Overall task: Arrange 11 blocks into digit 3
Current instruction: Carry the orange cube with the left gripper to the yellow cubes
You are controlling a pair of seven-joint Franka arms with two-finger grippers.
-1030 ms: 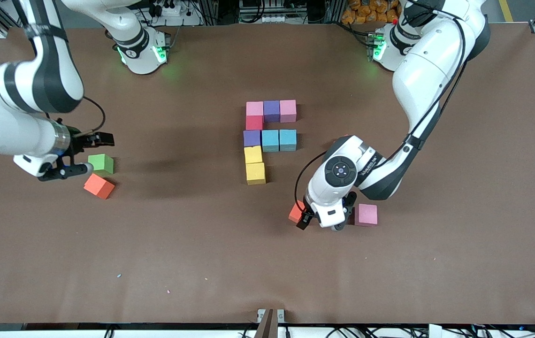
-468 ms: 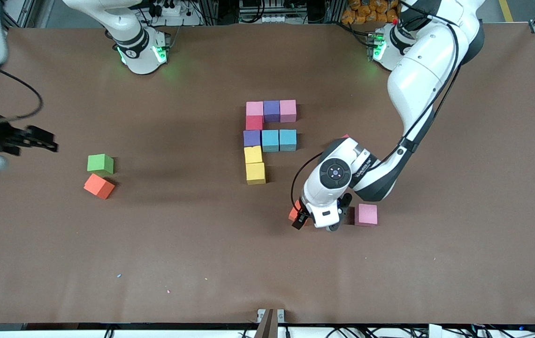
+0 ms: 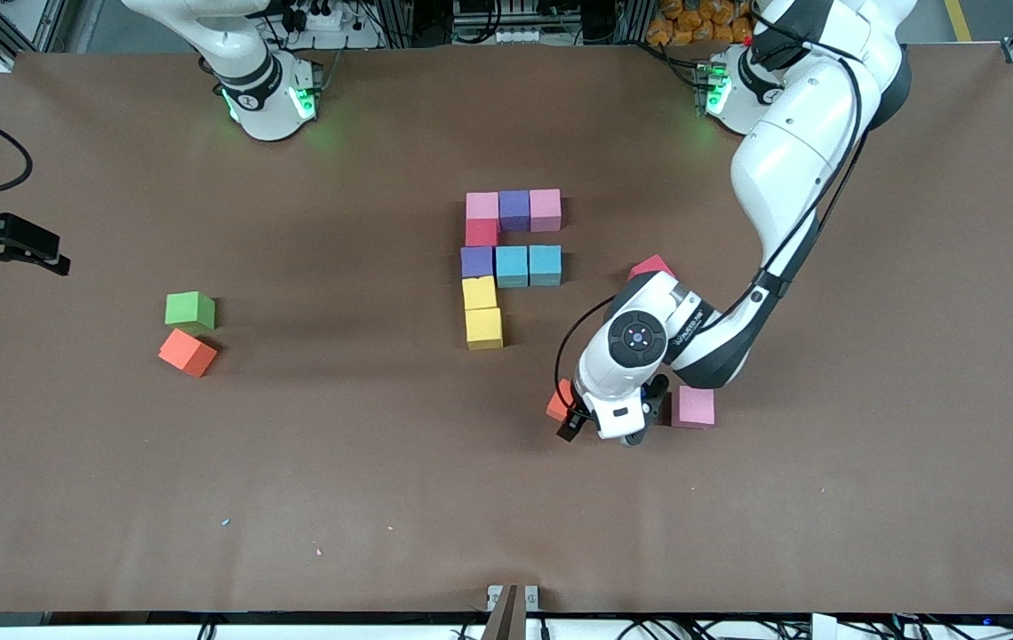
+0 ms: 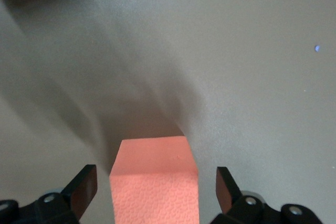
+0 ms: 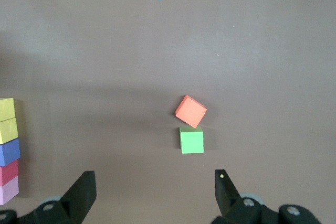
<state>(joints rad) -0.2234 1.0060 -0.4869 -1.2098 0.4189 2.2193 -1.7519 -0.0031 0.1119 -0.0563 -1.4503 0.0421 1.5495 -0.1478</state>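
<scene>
- Black fingers of the right gripper [image 3: 22,244] stand spread apart with nothing between them, high over the table's edge at the right arm's end; this arm is still drawing up and away from the blocks.
- Green cube [image 3: 190,309] sits on the brown table [image 3: 364,462] toward the right arm's end, with an orange block [image 3: 187,352] just beside it, nearer the front camera and turned at an angle.
- The unfinished digit 3 [image 3: 506,263] lies mid-table: a pink-purple-pink bar [image 3: 514,210] farthest from the camera, a crimson block [image 3: 482,233] under its end, then a purple block [image 3: 476,261] with two sky-blue blocks [image 3: 528,265] forming the middle bar, then two yellow blocks [image 3: 482,311] running on toward the camera.
- The left gripper [image 3: 579,416] is low over a second orange block [image 4: 155,179], its fingers [image 4: 84,187] wide open on either side and not touching it.
- A loose crimson block [image 3: 651,266] lies by the left arm's wrist; a pink block [image 3: 693,406] rests just beside the gripper.
</scene>
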